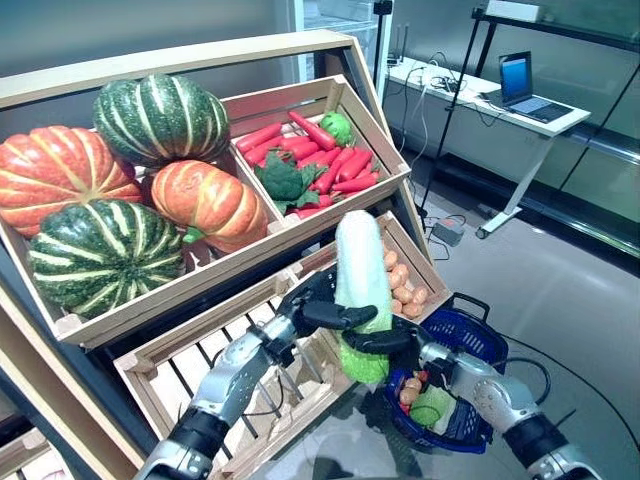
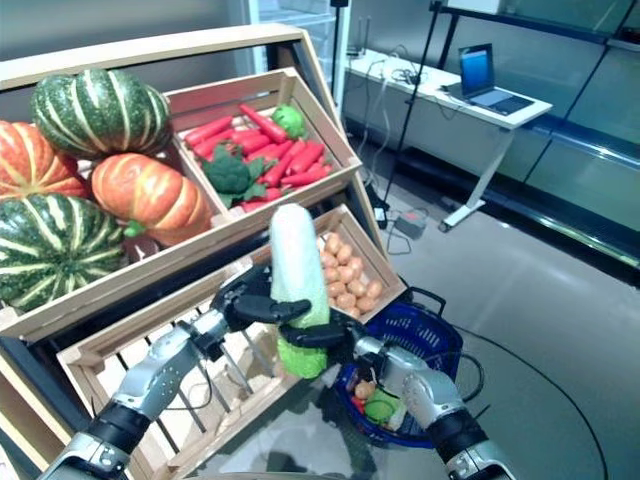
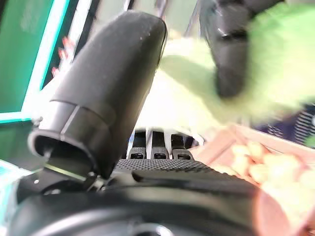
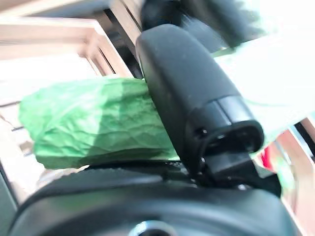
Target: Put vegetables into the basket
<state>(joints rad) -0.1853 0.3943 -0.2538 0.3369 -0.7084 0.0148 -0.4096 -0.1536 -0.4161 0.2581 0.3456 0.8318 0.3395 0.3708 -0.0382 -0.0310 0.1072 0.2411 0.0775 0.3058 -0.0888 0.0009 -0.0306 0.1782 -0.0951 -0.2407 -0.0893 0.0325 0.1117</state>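
A long white-and-green cabbage [image 1: 361, 290] stands upright in the air between the lower crate and the blue basket [image 1: 487, 335], leafy green end down. My left hand [image 1: 322, 308] lies open against its middle from the left. My right hand [image 1: 395, 342] grips its green lower end [image 4: 93, 123] from the right. The basket sits on the floor at lower right and holds several small vegetables [image 1: 420, 398]. In the left wrist view the thumb [image 3: 108, 93] lies against the pale cabbage [image 3: 197, 93].
A slanted wooden stand holds striped pumpkins [image 1: 150, 120] at upper left, red carrots and greens [image 1: 315, 150] in the upper middle crate, small potatoes [image 1: 405, 285] in a lower crate, and a slatted crate [image 1: 200, 370] below. A desk with a laptop [image 1: 525, 85] stands behind.
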